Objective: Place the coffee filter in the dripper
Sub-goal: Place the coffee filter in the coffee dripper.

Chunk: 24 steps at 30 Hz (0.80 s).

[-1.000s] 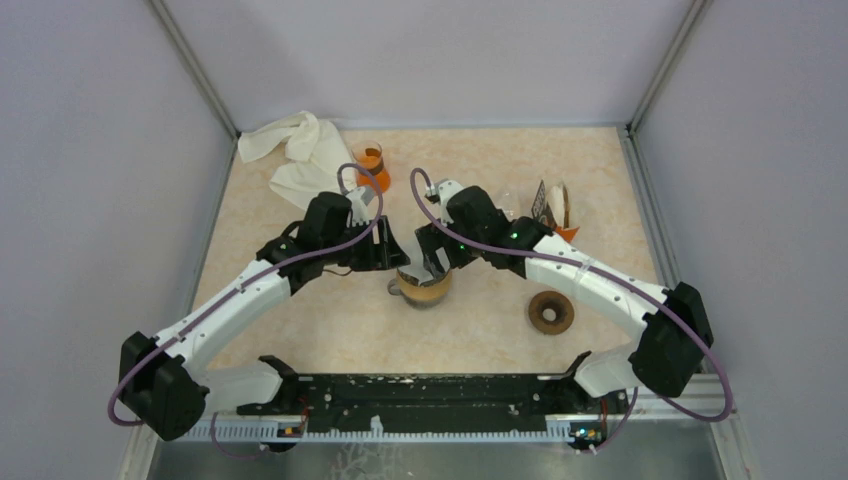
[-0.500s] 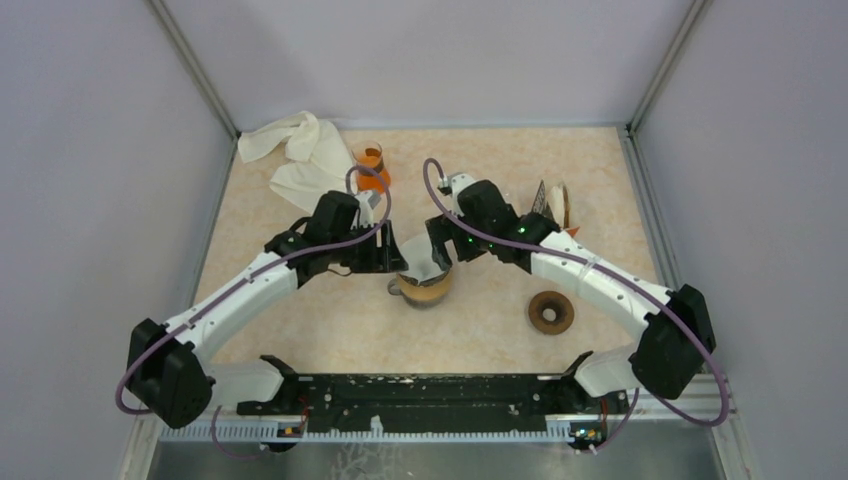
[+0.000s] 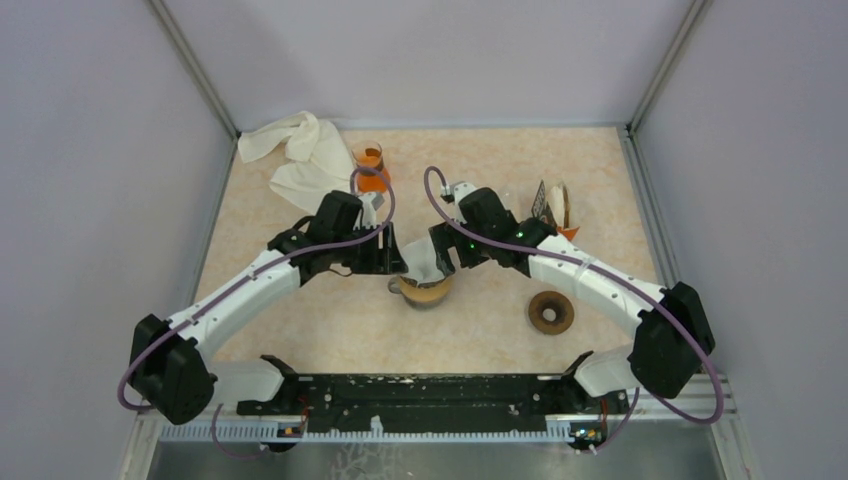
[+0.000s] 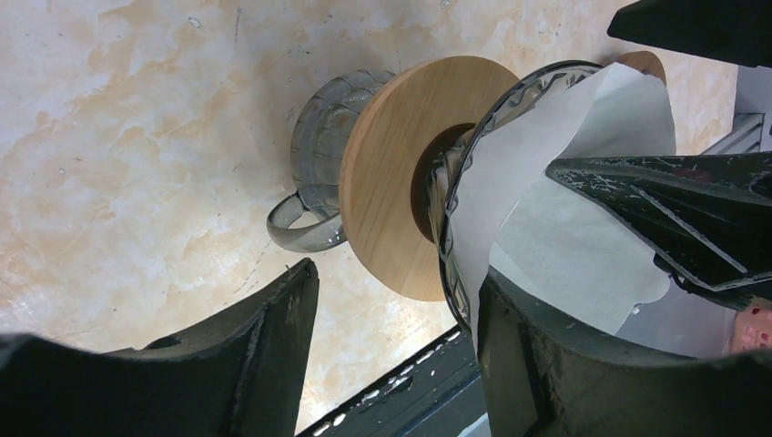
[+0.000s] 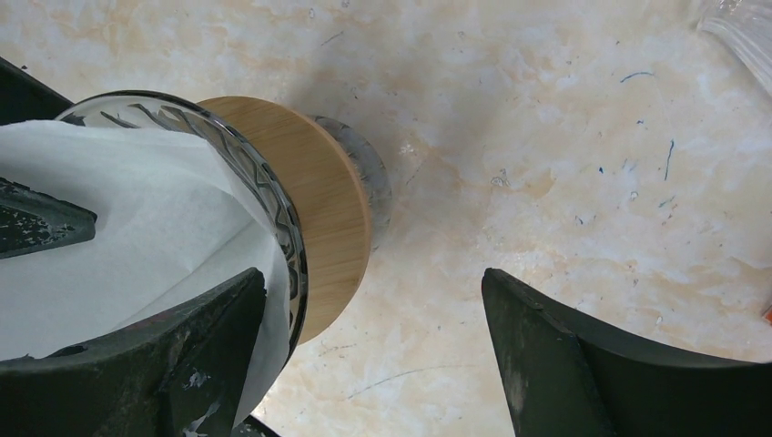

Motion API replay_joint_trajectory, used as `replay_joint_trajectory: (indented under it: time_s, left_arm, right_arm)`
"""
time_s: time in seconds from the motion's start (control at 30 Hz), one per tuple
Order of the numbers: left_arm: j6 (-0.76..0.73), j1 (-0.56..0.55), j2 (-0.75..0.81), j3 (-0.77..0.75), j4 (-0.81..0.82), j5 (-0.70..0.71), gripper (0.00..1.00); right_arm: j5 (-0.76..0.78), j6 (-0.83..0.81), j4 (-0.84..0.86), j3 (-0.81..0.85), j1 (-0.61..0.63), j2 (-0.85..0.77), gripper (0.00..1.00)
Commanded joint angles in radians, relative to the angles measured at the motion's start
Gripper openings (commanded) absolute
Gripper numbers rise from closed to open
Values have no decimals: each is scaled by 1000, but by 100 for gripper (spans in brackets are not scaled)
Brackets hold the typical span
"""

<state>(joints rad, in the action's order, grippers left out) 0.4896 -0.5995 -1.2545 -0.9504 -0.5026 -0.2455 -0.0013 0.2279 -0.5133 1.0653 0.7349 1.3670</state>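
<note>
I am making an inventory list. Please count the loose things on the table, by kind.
Glass vessels: 3 (dripper, mug, orange-filled cup)
Coffee filter: 1
White cloth: 1
Brown ring: 1
Unclear items, back right: 2
Total: 8

The dripper (image 3: 425,290) is hemmed in on two sides: the left end effector (image 3: 393,258) and the right end effector (image 3: 444,262) stand at its rim with jaws spread. The surface (image 3: 480,335) in front of it is free. A brown ring (image 3: 551,312) lies to the near right. A cloth (image 3: 300,155) and a glass of orange liquid (image 3: 371,163) stand behind on the left.
</note>
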Motion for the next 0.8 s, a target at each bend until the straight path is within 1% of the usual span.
replay_joint_trajectory:
  time_s: [0.0,0.33,0.6,0.77]
  left_arm:
    - [-32,1,-14,-23,-22,18,67]
    - [-37,1,-36,-22,-14,15,67]
    - [-38,1,-17,-22,-10,27,68]
    - [-32,0,-32,-15,-10,16,68]
  right_arm:
    - [10,-10,30,-4,-8,-3,88]
    - [-4,-13,36,4,-8,-19,88]
    - [-36,-10,44,12,-8,-49,89]
    - [-31,-9,49,4,-8,-39,89]
